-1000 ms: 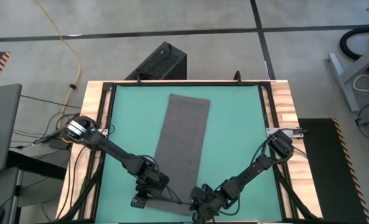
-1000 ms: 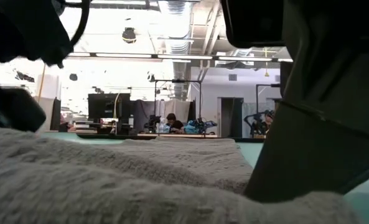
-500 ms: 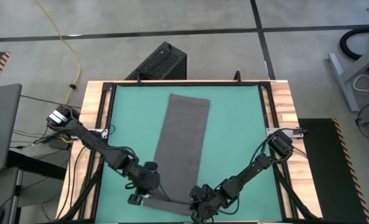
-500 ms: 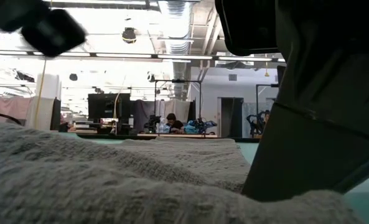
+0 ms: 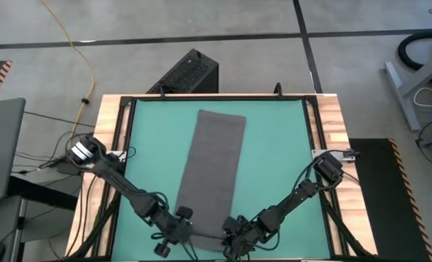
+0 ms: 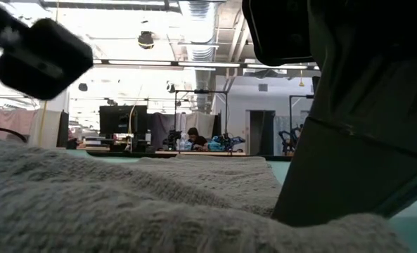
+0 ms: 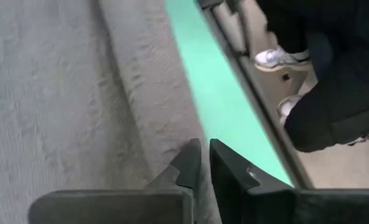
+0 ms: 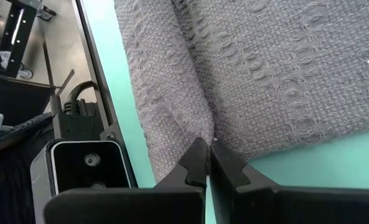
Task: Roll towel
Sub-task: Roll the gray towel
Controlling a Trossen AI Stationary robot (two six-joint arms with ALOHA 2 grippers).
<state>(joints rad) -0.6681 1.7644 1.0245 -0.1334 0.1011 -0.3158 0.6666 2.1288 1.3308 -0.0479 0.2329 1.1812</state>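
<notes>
Green mat (image 5: 274,145); one towel (image 5: 214,171); left gripper (image 5: 173,234), right gripper (image 5: 234,236) apparently pinching it.

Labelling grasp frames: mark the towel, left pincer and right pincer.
towel (image 5: 214,171): high view, middle of the flat grey strip.
left pincer (image 7: 204,163): left wrist view, between its fingertips, pinching the towel's edge.
right pincer (image 8: 208,157): right wrist view, between its fingertips, pinching a towel fold.

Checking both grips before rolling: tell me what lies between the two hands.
High view: only the near end of the towel spans from the left hand to the right hand; nothing else lies there.
</notes>
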